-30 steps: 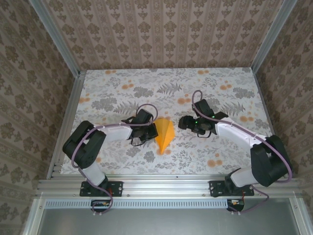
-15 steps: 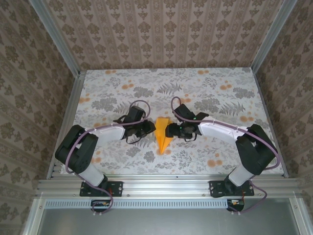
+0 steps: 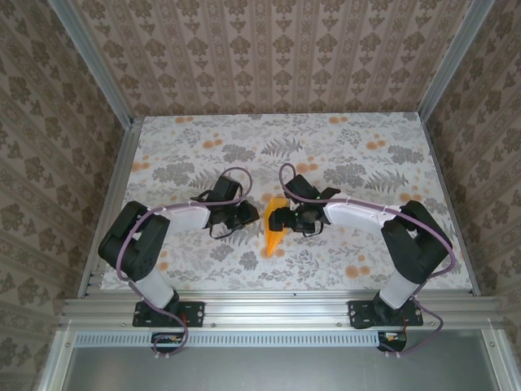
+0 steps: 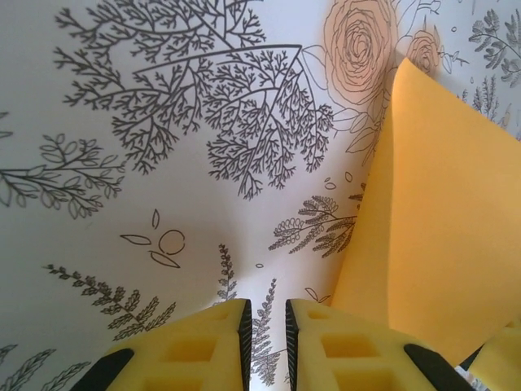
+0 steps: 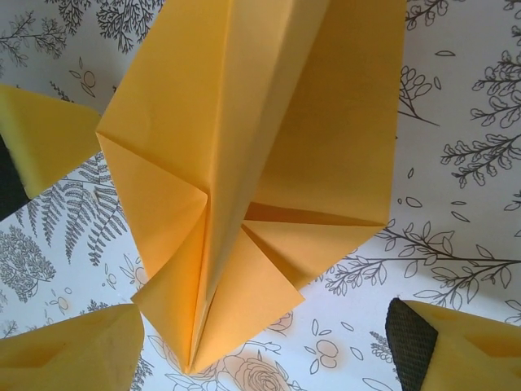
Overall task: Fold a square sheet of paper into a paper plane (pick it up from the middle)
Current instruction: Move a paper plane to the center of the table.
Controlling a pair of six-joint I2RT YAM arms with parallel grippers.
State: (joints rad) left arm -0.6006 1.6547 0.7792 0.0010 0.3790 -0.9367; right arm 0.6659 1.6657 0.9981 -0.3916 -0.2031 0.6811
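The square sheet of paper was already folded many times. It looked like a narrow, pointed paper plane [image 5: 244, 163], with small corner flaps folded near its pointed end. I think most of the folding was done. What was left seemed to be pressing the sides flat and making the wings, because one side stood up off the table [image 4: 122, 244].

The left gripper [image 4: 266, 314] had its fingers [image 4: 212, 342] almost closed, with only a thin gap. Nothing was in the gap. The plane was just to the right of these fingers, with its raised side leaning up beside them.

The right gripper [image 5: 264, 334] had its fingers [image 5: 81, 350] wide apart. The plane lay between them and out in front of them. The fingers were not pinching it.

The plane lay right on the table, not inside anything.
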